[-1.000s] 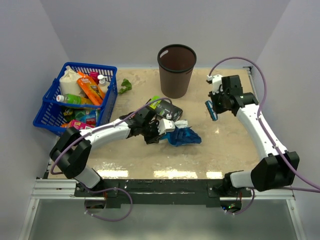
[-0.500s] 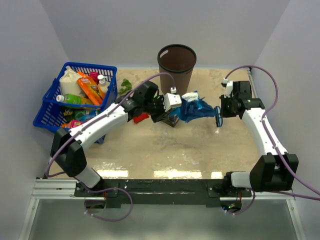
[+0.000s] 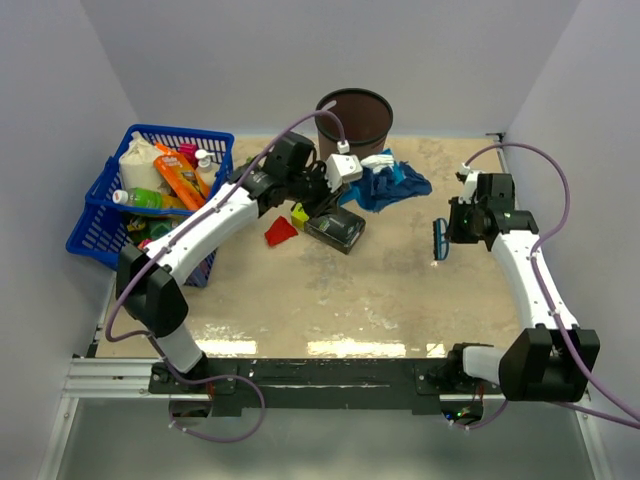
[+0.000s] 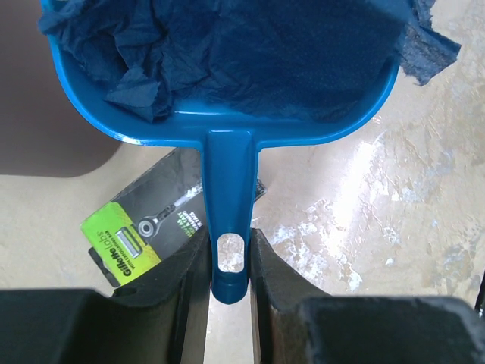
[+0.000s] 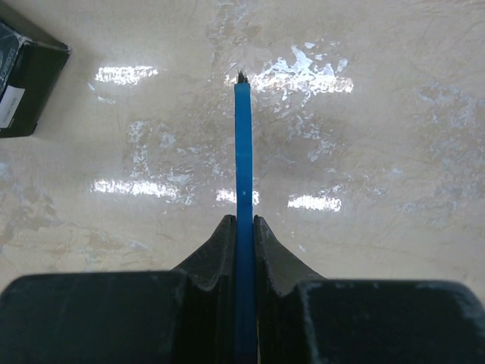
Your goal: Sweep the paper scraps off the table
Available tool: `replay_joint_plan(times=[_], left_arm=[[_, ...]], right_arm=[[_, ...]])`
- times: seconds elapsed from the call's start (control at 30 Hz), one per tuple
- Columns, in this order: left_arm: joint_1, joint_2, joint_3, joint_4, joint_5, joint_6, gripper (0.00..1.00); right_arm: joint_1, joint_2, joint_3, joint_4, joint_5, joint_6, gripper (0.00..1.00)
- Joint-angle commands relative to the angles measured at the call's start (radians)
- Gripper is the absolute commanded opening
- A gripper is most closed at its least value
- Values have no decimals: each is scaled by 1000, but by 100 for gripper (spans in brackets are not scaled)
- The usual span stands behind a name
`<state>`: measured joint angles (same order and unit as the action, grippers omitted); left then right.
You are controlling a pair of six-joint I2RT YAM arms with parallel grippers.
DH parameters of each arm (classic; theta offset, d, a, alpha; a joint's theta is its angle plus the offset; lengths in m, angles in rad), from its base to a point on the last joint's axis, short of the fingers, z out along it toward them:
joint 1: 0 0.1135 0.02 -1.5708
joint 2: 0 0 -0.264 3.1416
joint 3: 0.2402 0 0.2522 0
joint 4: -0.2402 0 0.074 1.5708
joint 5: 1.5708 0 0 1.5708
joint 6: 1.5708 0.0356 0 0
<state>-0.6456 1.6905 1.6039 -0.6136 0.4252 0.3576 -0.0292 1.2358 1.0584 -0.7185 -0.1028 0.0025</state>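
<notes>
Blue plastic dustpan (image 4: 227, 129), one, heaped with blue paper scraps (image 4: 227, 53), handle clamped in left gripper (image 4: 229, 265) beside one brown bin (image 3: 353, 115). Right gripper (image 5: 242, 227) pinches one blue brush (image 5: 242, 144). One red scrap (image 3: 281, 232) lies on table (image 3: 400, 290) near one black-and-lime box (image 3: 335, 230).

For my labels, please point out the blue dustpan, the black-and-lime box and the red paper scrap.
blue dustpan (image 4: 229, 182): left wrist view, on its handle.
black-and-lime box (image 3: 335, 230): top view, on its black face.
red paper scrap (image 3: 281, 233): top view, on its middle.
</notes>
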Motion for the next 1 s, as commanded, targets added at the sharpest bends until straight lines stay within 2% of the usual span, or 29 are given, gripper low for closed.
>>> replay_joint_plan(times=[0.0,0.53,0.97], left_arm=[[32,18,82,15,26,-40,0],[159,127,306,21,-62,-34,0],[225,250,488,46,-270,61,0]], right_arm=[[-26,-33,-1,33,-34,36,0],[-41,-19,-1,36,-57,47,0],[-55,-22,-5,40,-66,53,0]])
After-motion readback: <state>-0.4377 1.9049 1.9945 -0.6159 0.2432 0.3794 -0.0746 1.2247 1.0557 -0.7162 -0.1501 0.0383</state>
